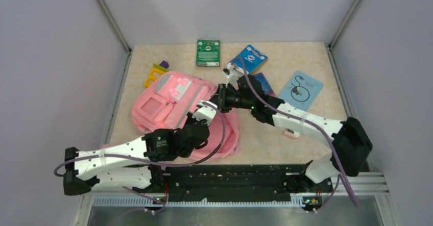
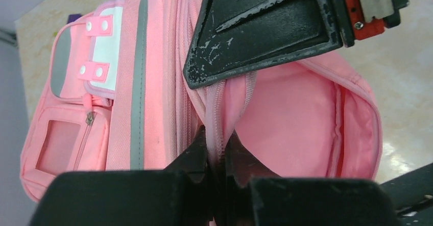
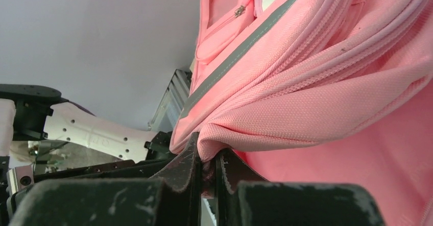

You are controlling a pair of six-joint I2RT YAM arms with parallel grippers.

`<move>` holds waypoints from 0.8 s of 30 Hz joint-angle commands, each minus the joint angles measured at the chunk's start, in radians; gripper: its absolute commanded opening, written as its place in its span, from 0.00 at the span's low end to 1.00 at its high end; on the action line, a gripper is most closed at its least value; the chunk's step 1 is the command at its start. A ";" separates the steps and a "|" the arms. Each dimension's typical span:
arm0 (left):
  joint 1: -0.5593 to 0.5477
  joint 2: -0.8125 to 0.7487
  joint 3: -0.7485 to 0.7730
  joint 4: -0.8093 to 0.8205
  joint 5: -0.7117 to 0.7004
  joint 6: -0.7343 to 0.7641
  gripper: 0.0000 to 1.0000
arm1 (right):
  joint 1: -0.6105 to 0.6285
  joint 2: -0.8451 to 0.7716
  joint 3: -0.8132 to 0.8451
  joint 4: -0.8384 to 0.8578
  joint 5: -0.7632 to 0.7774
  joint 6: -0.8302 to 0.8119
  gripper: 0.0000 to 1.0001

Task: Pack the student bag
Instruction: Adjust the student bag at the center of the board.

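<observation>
We see the student bag (image 1: pixel 168 101) lying on the left half of the table (image 1: pixel 265 144), front pocket up, its main compartment gaping toward the arms. From the left wrist, the pink lining of that compartment shows, but its bottom is cut off by the gripper body. The left gripper (image 2: pixel 217 144) is clenched on the zipper edge of the opening. The right gripper (image 3: pixel 207 159) pinches a fold of the bag's pink fabric at the same rim; from above, both grips are hidden under the wrists.

Beyond the bag, at the far edge, lie a green card (image 1: pixel 208 52) and a blue packet (image 1: pixel 248 58). A pale blue booklet (image 1: pixel 301 90) lies to the right. A yellow and purple piece (image 1: pixel 157 72) peeks out just behind the bag, too small to name. A dark blue item (image 1: pixel 264 81) is mostly covered by the right arm.
</observation>
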 commanded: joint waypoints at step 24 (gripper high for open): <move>0.742 0.010 0.134 0.079 0.556 0.019 0.00 | -0.155 0.261 0.228 -0.205 0.231 -0.343 0.83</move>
